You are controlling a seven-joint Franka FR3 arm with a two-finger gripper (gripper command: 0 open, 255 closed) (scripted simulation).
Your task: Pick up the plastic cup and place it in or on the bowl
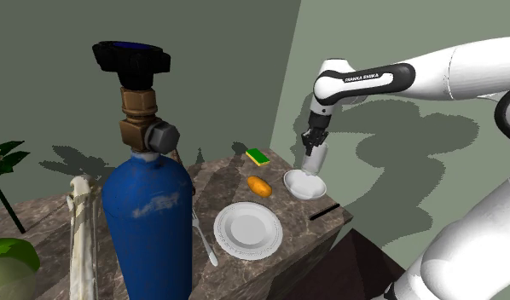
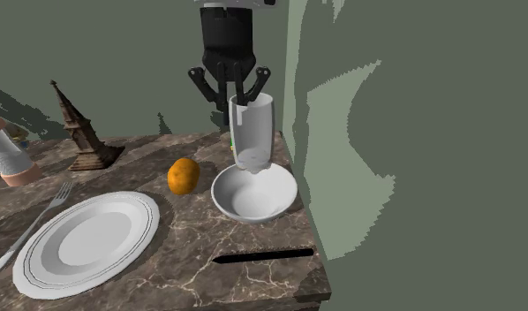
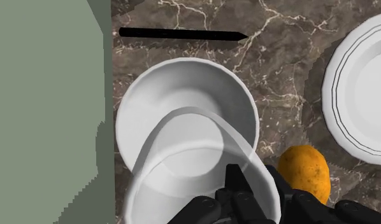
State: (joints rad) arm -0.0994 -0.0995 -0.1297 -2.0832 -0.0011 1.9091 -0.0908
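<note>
Pincer [image 2: 240,99] is clamped on the rim of the cup [image 2: 252,132], one finger inside and one outside (so: holding it). Cup is pale and see-through, open end up, roughly upright. It hangs with its base right over the far part of the white bowl [image 2: 275,205]; can't tell if base and bowl touch. Bowl sits on the brown marbled desk [image 2: 192,265], by the desk edge at the second exterior view's right. In that view an orange fruit [image 2: 184,176] sits just left of the bowl, apart from it. White plate [image 2: 86,240] is nearer and further left, with a fork [image 2: 33,227] along its left side. Thin black stick [image 2: 262,256] lies flat on the near side of the bowl. Shoulder view: green-yellow sponge [image 1: 258,157] beyond the fruit, big blue gas cylinder [image 1: 148,223] close to the camera.
</note>
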